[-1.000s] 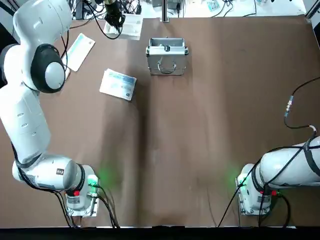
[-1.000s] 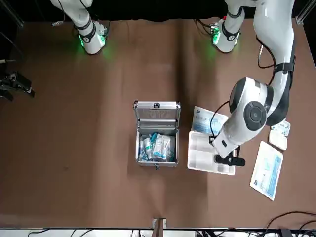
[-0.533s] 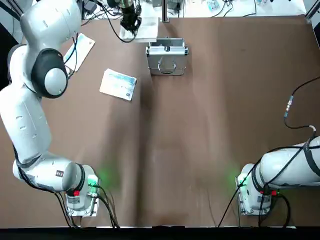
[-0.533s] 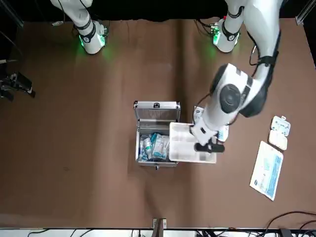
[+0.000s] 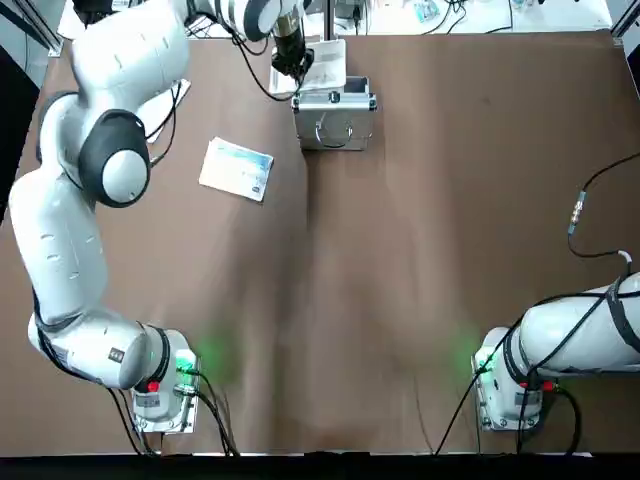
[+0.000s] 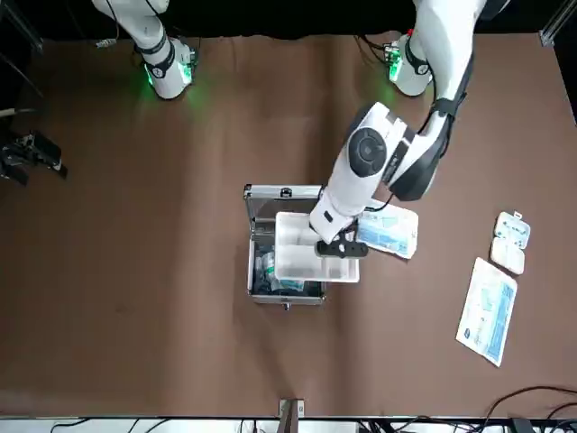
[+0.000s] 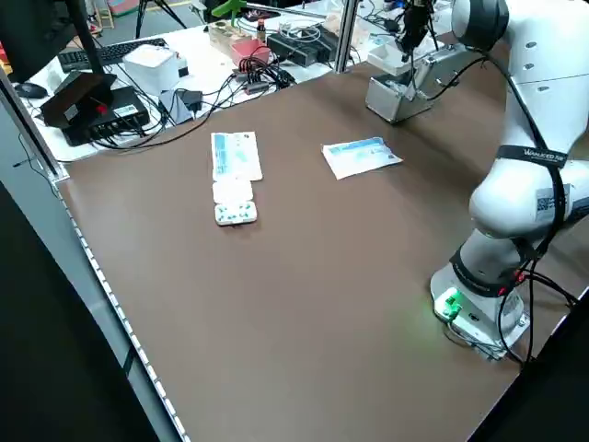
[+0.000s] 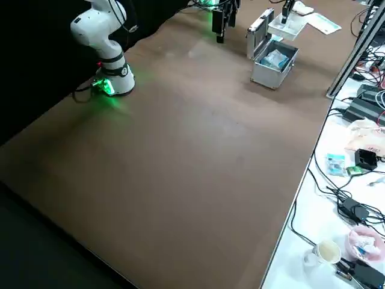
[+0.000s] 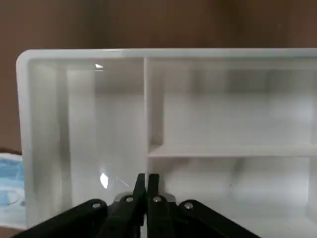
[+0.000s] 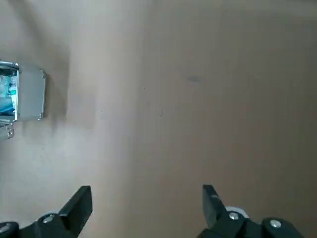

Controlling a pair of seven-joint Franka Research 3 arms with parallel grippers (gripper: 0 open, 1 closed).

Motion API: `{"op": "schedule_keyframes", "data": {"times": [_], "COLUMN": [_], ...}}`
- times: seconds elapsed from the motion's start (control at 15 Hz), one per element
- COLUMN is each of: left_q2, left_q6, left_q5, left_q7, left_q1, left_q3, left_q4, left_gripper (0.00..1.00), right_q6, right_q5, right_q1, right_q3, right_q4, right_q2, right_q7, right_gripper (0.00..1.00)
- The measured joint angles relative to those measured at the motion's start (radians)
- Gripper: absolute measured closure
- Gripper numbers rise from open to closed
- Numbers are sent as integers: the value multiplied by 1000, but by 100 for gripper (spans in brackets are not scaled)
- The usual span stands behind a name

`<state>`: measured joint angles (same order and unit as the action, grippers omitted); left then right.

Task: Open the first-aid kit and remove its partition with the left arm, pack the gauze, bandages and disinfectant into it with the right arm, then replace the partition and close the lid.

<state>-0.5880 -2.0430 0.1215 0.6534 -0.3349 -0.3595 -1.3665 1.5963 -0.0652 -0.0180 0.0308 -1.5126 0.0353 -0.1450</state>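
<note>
The first-aid kit [image 6: 287,290] stands open at the far middle of the table, its silver lid [image 6: 286,194] upright with the wire handle [image 5: 335,130] facing the robot. Blue-and-white packets [image 6: 269,271] lie inside; I cannot make out the disinfectant among them. My left gripper [image 6: 341,248] is shut on a wall of the partition [image 6: 297,248], a white compartmented tray held level over the open case. The left wrist view shows the fingers [image 9: 141,186] pinched together on the partition [image 9: 198,124]. My right gripper [image 10: 146,203] hangs open over bare table at the robot's right, far from the case [image 10: 25,94].
A blue-printed flat packet [image 6: 389,230] lies just beside the case on the left arm's side. Farther that way lie a long blue-white packet [image 6: 487,309] and a small white blister pack [image 6: 510,242]. Cables and clutter sit beyond the far table edge [image 7: 230,64].
The left arm has carried the partition sideways from the table beside the case to a spot over the open case. The right arm has not moved.
</note>
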Motion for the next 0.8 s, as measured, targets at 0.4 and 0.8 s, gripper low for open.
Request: {"op": "schedule_keyframes", "data": {"times": [0.4,0.8], "left_q2": [-70,-94], "left_q6": [-189,-224], "left_q5": [0,0], "left_q7": [32,35], "left_q1": [-70,-158], "left_q3": [53,147], "left_q4": [5,18], "left_gripper": [96,96], "right_q6": [0,0], "right_q5": [0,0], "right_q1": [9,27], "right_q3": [-1,-3], "right_q4": [0,-1], "right_q2": [0,3], "right_q7": [0,0], "right_gripper": [2,2]}}
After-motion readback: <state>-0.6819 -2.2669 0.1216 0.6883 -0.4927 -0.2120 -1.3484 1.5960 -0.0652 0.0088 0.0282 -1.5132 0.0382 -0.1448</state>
